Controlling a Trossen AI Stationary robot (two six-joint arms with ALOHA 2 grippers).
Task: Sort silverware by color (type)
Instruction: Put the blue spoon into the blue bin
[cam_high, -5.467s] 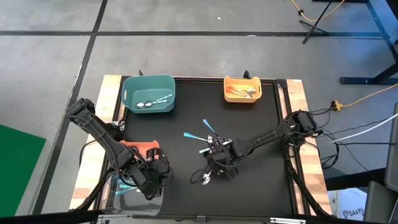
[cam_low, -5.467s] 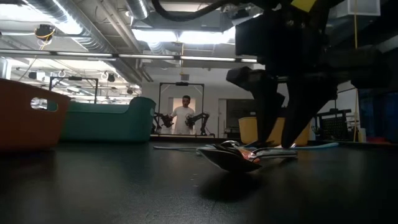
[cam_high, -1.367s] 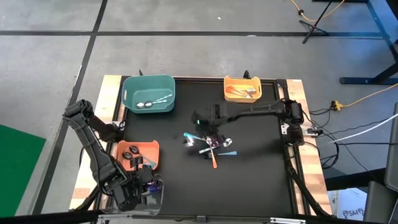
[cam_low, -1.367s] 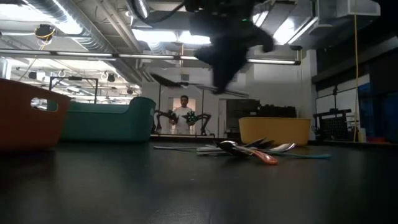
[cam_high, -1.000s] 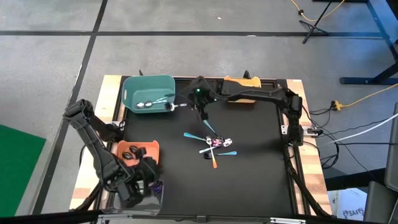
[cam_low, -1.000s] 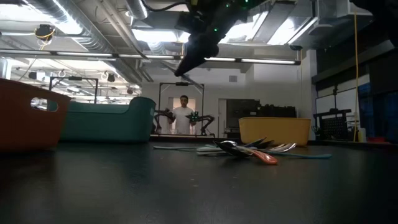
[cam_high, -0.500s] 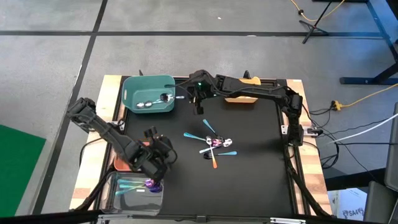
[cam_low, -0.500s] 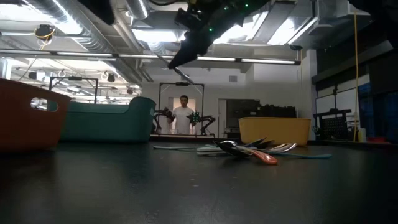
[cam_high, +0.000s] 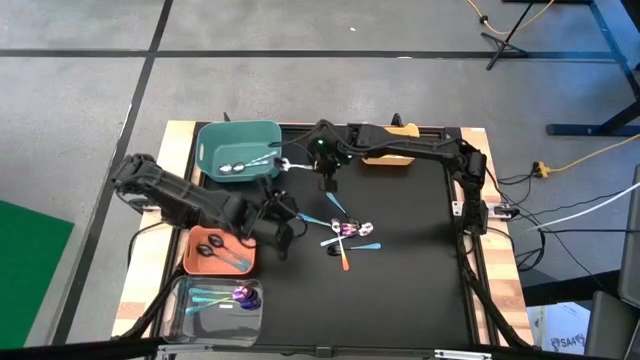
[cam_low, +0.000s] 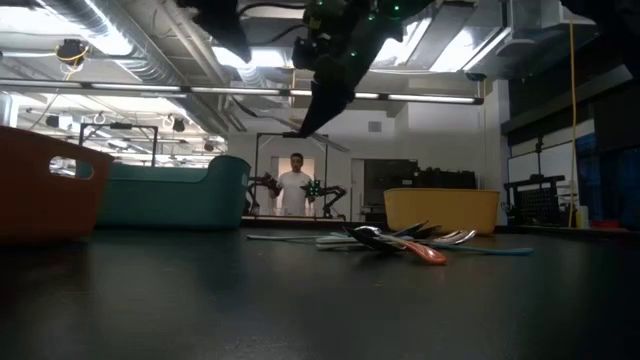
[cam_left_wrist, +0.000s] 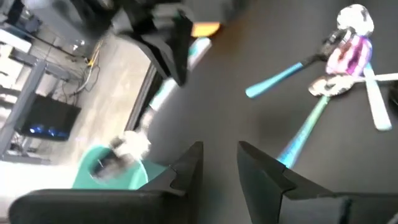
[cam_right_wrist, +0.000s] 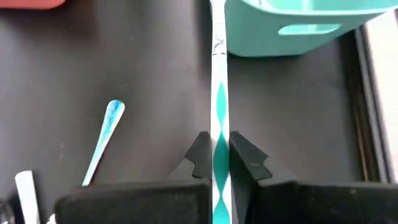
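- Right gripper (cam_high: 297, 163) clamps a silver spoon (cam_right_wrist: 218, 81) beside the teal bin (cam_high: 238, 151).
- Left gripper (cam_high: 283, 222), fingers parted and empty, sits at nine o'clock of the spoon pile (cam_high: 345, 236).

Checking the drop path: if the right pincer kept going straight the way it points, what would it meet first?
Probably the teal bin. The right pincer, shut on a silver spoon, points at the bin's near wall, with the spoon's far end already at its rim. Height above the rim is unclear.

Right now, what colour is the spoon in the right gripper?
Shiny silver spoon, mirroring the teal bin; clearest in the right wrist view.
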